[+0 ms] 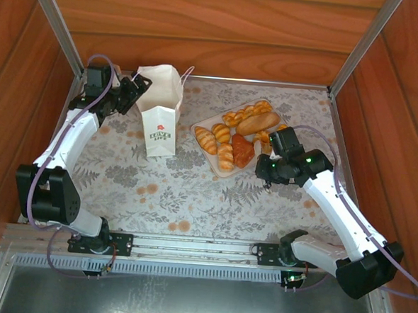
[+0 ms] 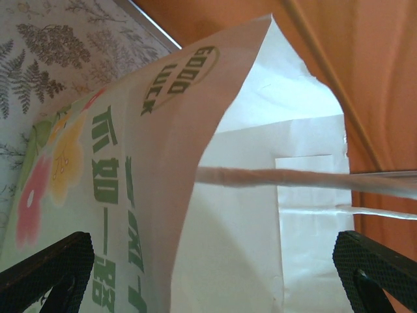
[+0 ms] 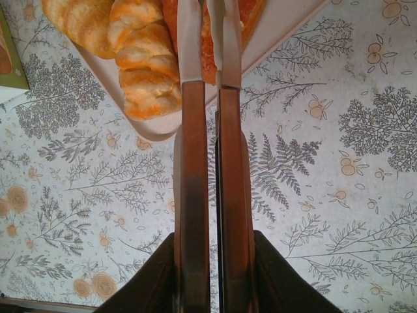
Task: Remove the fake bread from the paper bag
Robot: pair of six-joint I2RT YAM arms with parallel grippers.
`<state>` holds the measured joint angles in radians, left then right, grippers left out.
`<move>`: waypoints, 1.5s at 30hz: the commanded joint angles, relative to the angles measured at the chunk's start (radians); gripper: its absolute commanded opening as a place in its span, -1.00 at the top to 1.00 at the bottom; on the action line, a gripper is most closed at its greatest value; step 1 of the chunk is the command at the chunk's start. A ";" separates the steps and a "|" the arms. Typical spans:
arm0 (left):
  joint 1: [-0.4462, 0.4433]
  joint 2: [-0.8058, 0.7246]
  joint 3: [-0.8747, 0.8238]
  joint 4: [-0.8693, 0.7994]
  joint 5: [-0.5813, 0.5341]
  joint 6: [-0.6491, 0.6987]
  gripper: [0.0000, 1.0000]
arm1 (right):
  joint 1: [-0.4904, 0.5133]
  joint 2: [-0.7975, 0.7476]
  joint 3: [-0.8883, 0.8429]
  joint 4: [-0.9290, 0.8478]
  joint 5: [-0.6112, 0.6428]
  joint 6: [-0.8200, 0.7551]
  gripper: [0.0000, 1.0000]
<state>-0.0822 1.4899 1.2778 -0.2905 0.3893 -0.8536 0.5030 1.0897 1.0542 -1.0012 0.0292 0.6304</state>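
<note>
The jaws of the right gripper [image 3: 215, 242] clamp the brown handles of a pair of tongs [image 3: 195, 163]. The tongs' pale blades lie slightly apart and reach away from the wrist, over the fake bread [image 1: 237, 135]. All the bread in sight lies on a beige square tray [image 3: 280, 26], turned corner-on to the arms on the floral surface [image 1: 192, 194], just beyond and left of these jaws. Striped croissants [image 3: 146, 72] fill the tray's left side, their long axes running roughly near to far. Behind them a long bun [image 1: 258, 122] lies slantwise, from near-left to far-right. Left of the tray, close to its corner but apart from it, the white paper bag [image 1: 159, 118] stands upright with its mouth open upward and a narrow logo side facing the arms. At the bag's far-left rim, the left gripper [image 1: 131, 88] has its jaws spread wide, one black pad [image 2: 49, 270] outside the printed wall and the other across the opening. A cord handle [image 2: 293, 177] crosses between them, and the interior on view shows white paper walls.
</note>
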 commanded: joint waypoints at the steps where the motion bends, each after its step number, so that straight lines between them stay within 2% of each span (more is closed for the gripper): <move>1: 0.004 -0.009 -0.014 -0.053 -0.021 0.042 -1.00 | -0.006 -0.013 0.031 0.018 0.006 0.002 0.43; 14: 0.005 -0.048 -0.050 -0.124 -0.086 0.113 -1.00 | -0.006 -0.010 0.038 0.044 -0.012 0.003 0.43; 24: -0.003 -0.129 -0.048 -0.125 -0.037 0.145 -1.00 | -0.007 -0.007 0.026 0.066 0.002 -0.004 0.43; 31: -0.005 -0.133 -0.025 -0.127 -0.045 0.149 -1.00 | -0.006 -0.003 0.009 0.079 0.012 -0.005 0.43; 38: -0.003 -0.239 -0.081 -0.141 -0.088 0.121 -1.00 | -0.006 -0.015 -0.024 0.056 0.065 0.001 0.45; 45: -0.003 -0.359 -0.137 -0.161 -0.104 0.095 -1.00 | -0.004 -0.076 -0.127 0.045 0.088 -0.002 0.46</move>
<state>-0.0834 1.1656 1.1599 -0.4217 0.3004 -0.7403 0.5034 1.0527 0.9546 -0.9436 0.0853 0.6304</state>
